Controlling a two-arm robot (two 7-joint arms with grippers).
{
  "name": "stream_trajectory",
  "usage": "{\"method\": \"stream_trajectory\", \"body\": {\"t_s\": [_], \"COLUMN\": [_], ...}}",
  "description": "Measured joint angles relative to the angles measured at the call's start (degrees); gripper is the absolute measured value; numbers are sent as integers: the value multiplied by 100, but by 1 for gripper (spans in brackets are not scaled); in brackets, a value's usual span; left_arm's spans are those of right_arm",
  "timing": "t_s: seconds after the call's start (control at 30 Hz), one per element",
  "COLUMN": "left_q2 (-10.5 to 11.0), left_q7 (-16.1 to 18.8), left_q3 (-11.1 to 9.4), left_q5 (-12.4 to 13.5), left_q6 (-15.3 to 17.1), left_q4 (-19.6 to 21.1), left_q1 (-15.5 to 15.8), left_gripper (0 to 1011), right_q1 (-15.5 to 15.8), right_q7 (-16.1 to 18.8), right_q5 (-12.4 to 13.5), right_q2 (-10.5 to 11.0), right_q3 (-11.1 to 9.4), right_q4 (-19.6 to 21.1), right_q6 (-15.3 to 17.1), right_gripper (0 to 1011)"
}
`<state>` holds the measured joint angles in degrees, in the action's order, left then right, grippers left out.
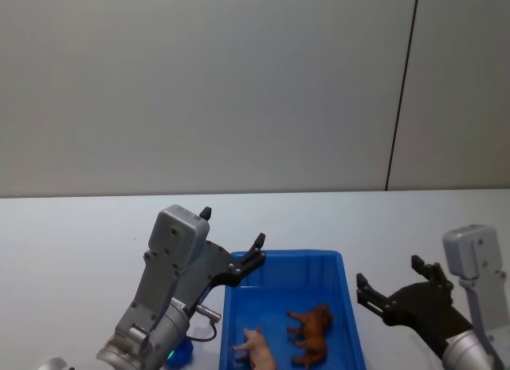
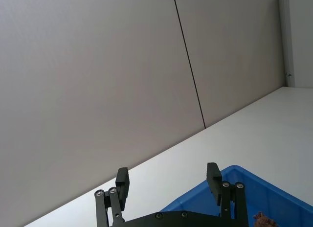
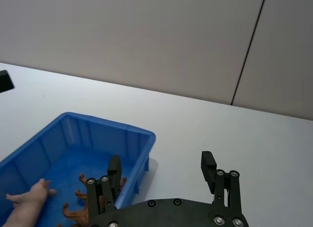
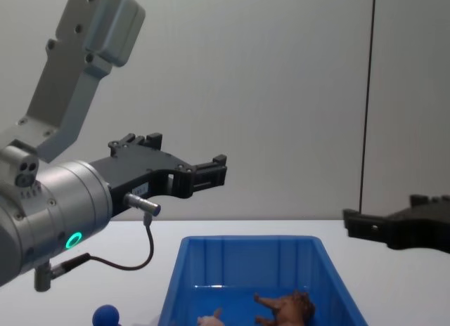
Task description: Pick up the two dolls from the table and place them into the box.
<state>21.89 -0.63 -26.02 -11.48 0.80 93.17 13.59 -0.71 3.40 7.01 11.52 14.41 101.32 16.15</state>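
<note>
- Black fingers of the left gripper [image 1: 233,226] stand wide apart with nothing between them; it hangs in the air over the far left corner of the box [image 1: 303,256], tips toward the wall [image 1: 239,83].
- Right gripper [image 1: 389,272]: jaws spread wide and empty; it is held above the table [image 1: 64,242], just beside the box's right rim and clear of it.
- Box: open-topped, bright blue, ribbed inside; it rests on the table between the two arms; both dolls lie on its floor.
- Brown doll [image 1: 311,332]: shaggy and four-legged; it lies in the right half of the box, toward the near end.
- Pink doll [image 1: 259,350]: smooth and pale; it lies in the left half, just beside the brown doll; whether the two touch cannot be told.
- Head view: gives both dolls from above, with their places on the box floor.
- Chest view: gives the height of the left gripper, well above the rim; the dolls show low on the box floor; a small blue ball [image 4: 107,315] lies on the table to the left of the box; a green ring light [image 4: 72,239] glows on the left wrist.
- Right wrist view: looks past its own left finger down into the box; the brown doll is partly hidden behind one finger.
- Left wrist view: looks over the box's far corner to the wall, with a scrap of the brown doll at the frame's edge.
</note>
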Motion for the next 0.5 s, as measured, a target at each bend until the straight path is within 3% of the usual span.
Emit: {"method": "stream_trajectory", "body": {"t_s": [0.3,0.5], "left_q2": [6,65], "left_q7": [-1,72], "left_q3": [6,46], "left_q5": [-4,-97], "left_q6": [16,206], "left_q4": [3,61], "left_q1": [-11,-72], "left_gripper": [1001,1001], "right_q1": [152,212], "right_q7": [-245,-347], "right_q5": [101,139], "right_q2": [86,119], "right_q3": [-87,-122], "right_q4": [97,134], "right_q6": [28,37], "right_gripper": [1001,1001]}}
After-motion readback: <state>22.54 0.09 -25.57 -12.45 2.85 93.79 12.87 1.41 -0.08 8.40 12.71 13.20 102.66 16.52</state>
